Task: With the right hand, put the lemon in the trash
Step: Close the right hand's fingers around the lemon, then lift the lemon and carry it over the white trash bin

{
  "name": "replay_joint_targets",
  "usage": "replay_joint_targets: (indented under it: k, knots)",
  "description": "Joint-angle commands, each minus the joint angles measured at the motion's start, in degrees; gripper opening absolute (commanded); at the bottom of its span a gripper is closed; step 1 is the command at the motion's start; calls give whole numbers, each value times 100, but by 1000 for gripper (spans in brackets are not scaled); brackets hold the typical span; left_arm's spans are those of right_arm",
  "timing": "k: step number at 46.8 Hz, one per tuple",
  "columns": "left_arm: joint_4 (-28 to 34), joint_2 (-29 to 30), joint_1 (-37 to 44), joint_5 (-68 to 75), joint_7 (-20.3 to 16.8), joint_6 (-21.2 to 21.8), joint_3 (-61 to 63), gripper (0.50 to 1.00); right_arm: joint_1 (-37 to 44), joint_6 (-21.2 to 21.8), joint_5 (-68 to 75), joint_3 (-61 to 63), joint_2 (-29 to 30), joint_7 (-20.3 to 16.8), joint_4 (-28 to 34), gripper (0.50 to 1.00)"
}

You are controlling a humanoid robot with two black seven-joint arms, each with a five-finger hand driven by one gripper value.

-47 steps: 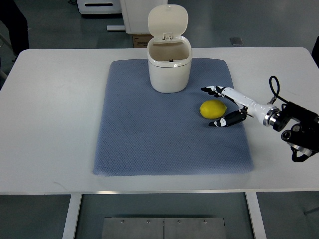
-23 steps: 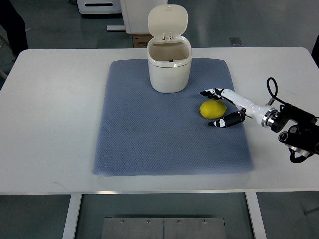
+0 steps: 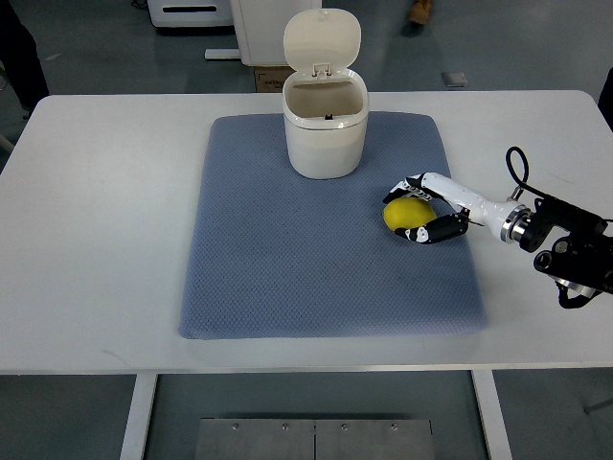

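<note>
- The lemon [image 3: 406, 214] lies on the blue-grey mat [image 3: 287, 268], towards the mat's right edge and a little nearer its far side than its near one.
- The right hand [image 3: 419, 208] reaches in from the table's right edge, its white forearm low over the tabletop, and cups the lemon from the right.
- Its dark-tipped fingers [image 3: 406, 183] curl over the far side of the fruit while the thumb [image 3: 429, 231] comes round the near side, so the lemon sits between them; from up here they look to touch the skin, but I can't tell whether the grip is firm, and the lemon rests on the mat.
- The trash bin [image 3: 326, 127], a small cream one, stands at the mat's far edge near the middle, its flip lid [image 3: 323, 39] tipped back and the mouth open.
- Bin and lemon are apart, the bin up and to the left of the fruit.
- The white table [image 3: 105, 211] carries the mat squarely in its middle.
- A black cable [image 3: 518, 172] loops up from the robot's wrist near the table's right edge.
</note>
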Motion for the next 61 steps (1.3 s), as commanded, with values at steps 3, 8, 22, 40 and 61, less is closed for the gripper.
replay_joint_targets:
  k: [3, 8, 22, 40, 61]
  knots:
    - [0, 0, 8, 0, 0, 0, -1, 1000, 64, 0, 13, 9, 16, -7, 0, 500]
    - [0, 0, 9, 0, 0, 0, -1, 1000, 73, 0, 48, 18, 16, 2, 0, 500]
    - [0, 0, 0, 0, 0, 0, -1, 1000, 161, -44, 110, 185, -72, 2, 53, 500]
    - [0, 0, 0, 0, 0, 0, -1, 1000, 908, 62, 242, 264, -916, 2, 229, 500]
    - [0, 0, 0, 0, 0, 0, -1, 1000, 1198, 325, 259, 370, -1435, 28, 229, 500]
